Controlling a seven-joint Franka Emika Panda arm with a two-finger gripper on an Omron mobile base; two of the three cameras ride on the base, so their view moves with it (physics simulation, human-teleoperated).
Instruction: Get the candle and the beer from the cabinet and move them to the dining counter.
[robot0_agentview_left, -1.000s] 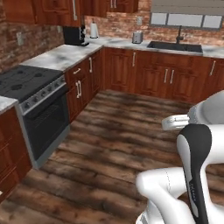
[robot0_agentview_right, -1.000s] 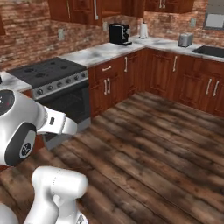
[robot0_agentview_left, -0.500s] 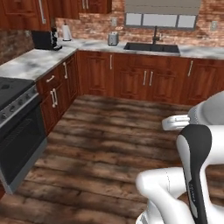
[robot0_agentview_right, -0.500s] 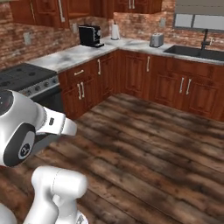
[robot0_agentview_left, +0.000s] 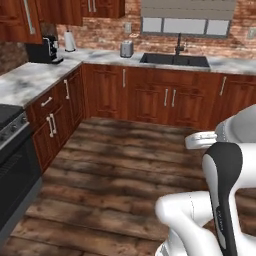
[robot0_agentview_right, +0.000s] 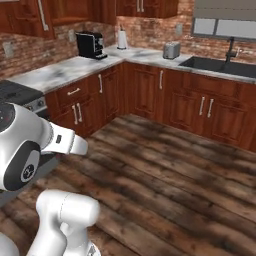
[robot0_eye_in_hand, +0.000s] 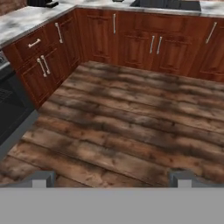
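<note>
The end effector (robot0_eye_in_hand: 112, 177) hangs fully open and empty above the wood floor (robot0_eye_in_hand: 131, 127). Candle and beer are nowhere to be seen; a wall cabinet (robot0_agentview_left: 22, 20) sits upper left. Judged step: driving to find the cabinet; next, reach a door handle.

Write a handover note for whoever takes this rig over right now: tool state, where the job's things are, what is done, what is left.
Tool: open and empty, aimed at the dark wood plank floor.
Dark reddish-brown wall cabinet with long silver bar handle: upper left, door shut, over the marble worktop by the black coffee machine.
Candle, beer, dining counter: not found from this spot.
Done: nothing picked.
Left: reach and open the cabinet, take both items, carry them to the dining counter.
</note>
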